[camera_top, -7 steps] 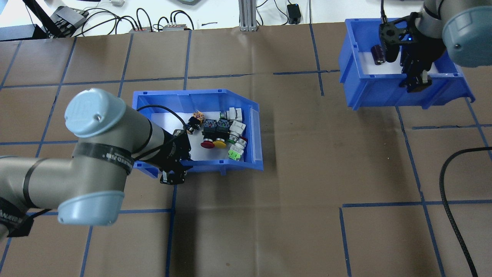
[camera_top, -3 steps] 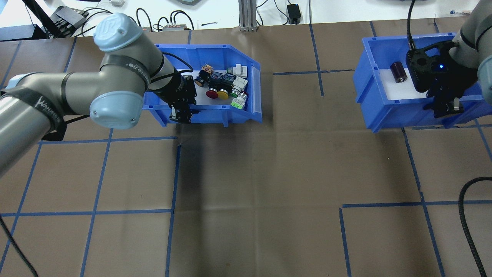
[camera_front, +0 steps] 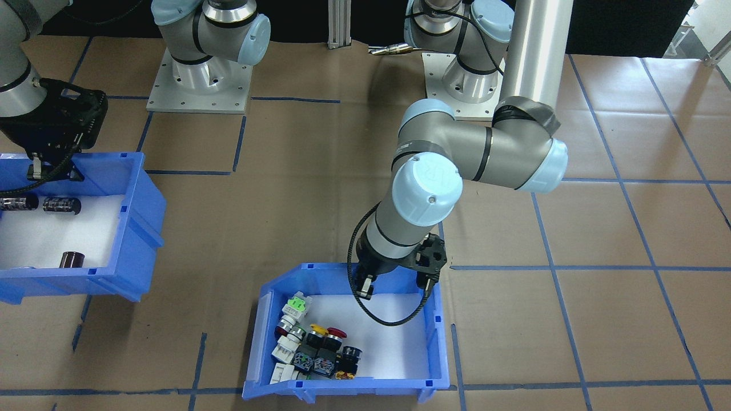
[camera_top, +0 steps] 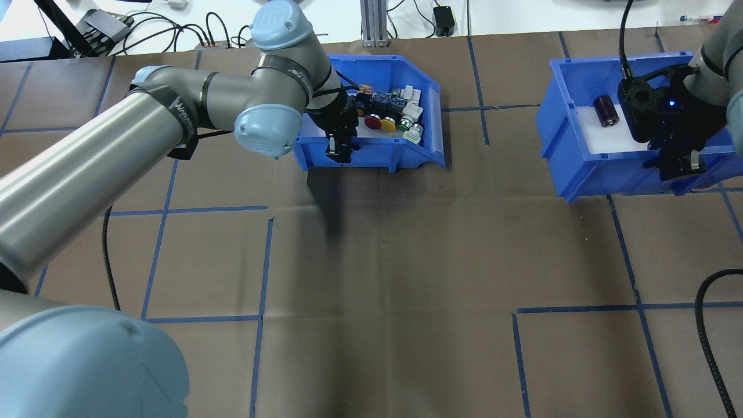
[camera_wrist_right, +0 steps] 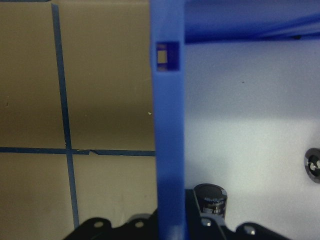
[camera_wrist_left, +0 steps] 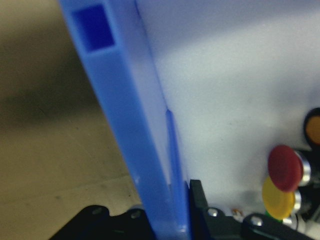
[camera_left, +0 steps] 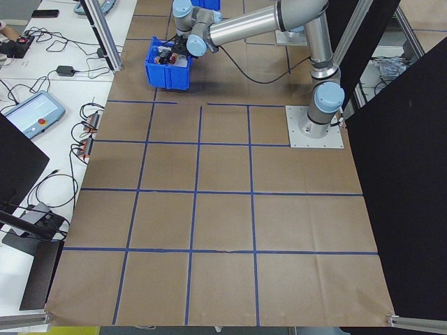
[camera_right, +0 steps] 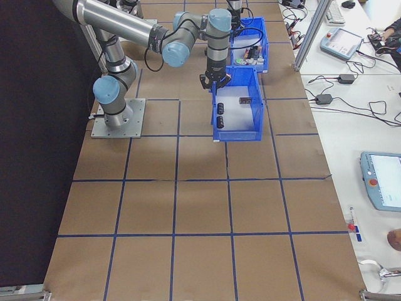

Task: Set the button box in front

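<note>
Both end effectors moved: left (camera_top: 341,150) carried button box (camera_top: 380,157) farther forward.

The left wrist view is blurred, and the button box (camera_wrist_left: 145,165) wall hides the left claw (camera_wrist_left: 167,222) tips.

Stylised "UR" mark embossed on the pale blue joint cap (camera_front: 428,181) of the left arm (camera_front: 474,154), just behind the button box (camera_front: 268,319). White lettering printed on the black strap (camera_top: 177,110) wrapped round that arm, left of the button box, too blurred to spell out. No other writing sharp enough to read.
</note>
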Robot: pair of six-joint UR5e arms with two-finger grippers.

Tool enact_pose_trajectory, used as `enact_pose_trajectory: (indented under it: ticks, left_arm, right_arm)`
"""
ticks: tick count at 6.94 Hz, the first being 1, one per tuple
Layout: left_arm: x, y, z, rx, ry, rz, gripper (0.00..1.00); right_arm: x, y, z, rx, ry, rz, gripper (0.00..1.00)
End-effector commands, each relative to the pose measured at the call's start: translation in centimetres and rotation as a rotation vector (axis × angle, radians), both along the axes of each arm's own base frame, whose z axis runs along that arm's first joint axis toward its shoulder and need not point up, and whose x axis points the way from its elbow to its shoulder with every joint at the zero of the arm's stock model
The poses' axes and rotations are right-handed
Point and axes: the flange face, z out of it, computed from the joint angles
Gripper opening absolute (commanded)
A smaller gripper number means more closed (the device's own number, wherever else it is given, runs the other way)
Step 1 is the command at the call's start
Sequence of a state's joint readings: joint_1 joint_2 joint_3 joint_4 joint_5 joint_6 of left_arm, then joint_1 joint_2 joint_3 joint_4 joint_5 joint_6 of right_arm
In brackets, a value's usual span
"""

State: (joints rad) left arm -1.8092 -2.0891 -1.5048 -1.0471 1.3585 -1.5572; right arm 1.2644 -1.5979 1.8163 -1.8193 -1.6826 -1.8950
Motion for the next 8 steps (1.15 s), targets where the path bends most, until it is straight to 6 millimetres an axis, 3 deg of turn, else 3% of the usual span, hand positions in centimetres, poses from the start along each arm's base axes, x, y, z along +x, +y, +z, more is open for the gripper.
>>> enact_pose_trajectory:
  ticks: [1,2,3,4,5,6,7,8]
  left_arm:
    - [-4.3,0.9,-0.7,0.014,0.005,0.003,0.01]
    - [-4.5,0.9,-0.6,0.010,0.007,-0.002,0.02]
    - [-4.0,0.7,-0.1,-0.008,0.007,-0.031,0.27]
    - [-3.8,0.6,0.1,-0.032,-0.003,-0.110,0.98]
    - [-3.6,0.8,0.1,-0.033,0.003,-0.122,1.00]
    - [-2.4,0.5,1.9,-0.053,0.002,-0.103,1.00]
    - [0.9,1.0,5.6,-0.076,0.004,-0.059,0.99]
    - [4.3,2.3,9.0,-0.047,-0.007,-0.066,0.98]
  right_arm:
    - [0.0,0.0,0.0,0.000,0.000,0.001,0.02]
    - [0.0,0.1,-0.1,0.007,-0.002,0.001,0.02]
    - [0.1,0.1,-0.2,0.013,-0.004,0.001,0.02]
    - [0.1,0.2,-0.1,0.013,-0.004,0.001,0.02]
    - [0.1,0.2,-0.1,0.015,-0.003,0.001,0.02]
    - [0.4,0.5,0.4,0.005,-0.002,0.001,0.02]
    - [0.7,1.4,0.6,0.000,-0.003,0.001,0.02]
    - [1.3,3.3,-0.3,0.014,-0.004,0.001,0.03]
